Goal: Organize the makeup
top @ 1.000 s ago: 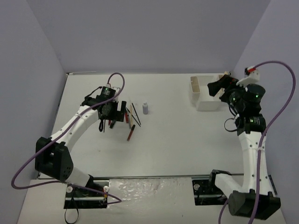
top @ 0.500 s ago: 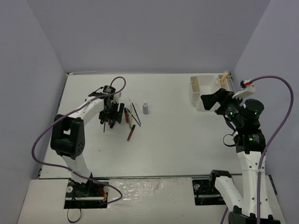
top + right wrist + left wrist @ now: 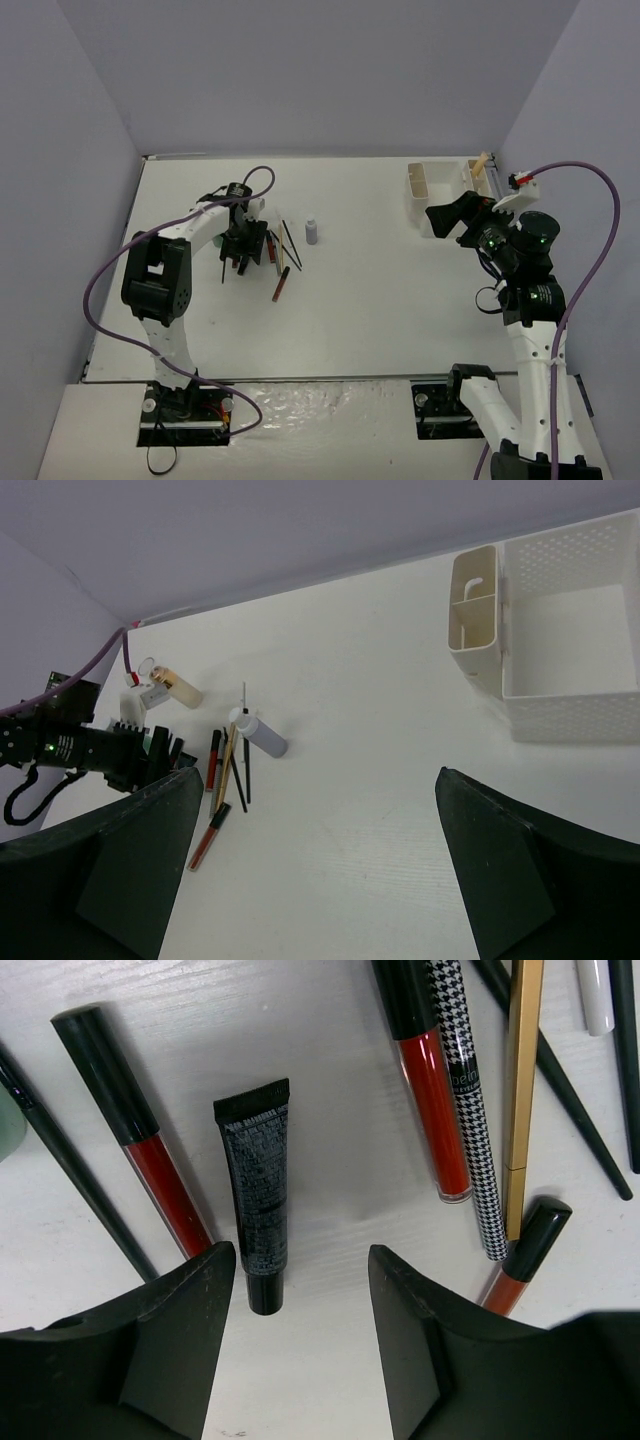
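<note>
My left gripper (image 3: 300, 1270) hangs over the table (image 3: 320, 1390), jaws partly apart and clamping nothing. The black tube (image 3: 255, 1185) lies flat between them, its cap end close to one finger (image 3: 185, 1330) rather than centred. On closing, that finger may strike first and pivot the tube out, or catch the red gloss tube (image 3: 150, 1155) just beside it. The white box (image 3: 440, 225) sits well apart across the table, so a weak pinch risks a drop.
</note>
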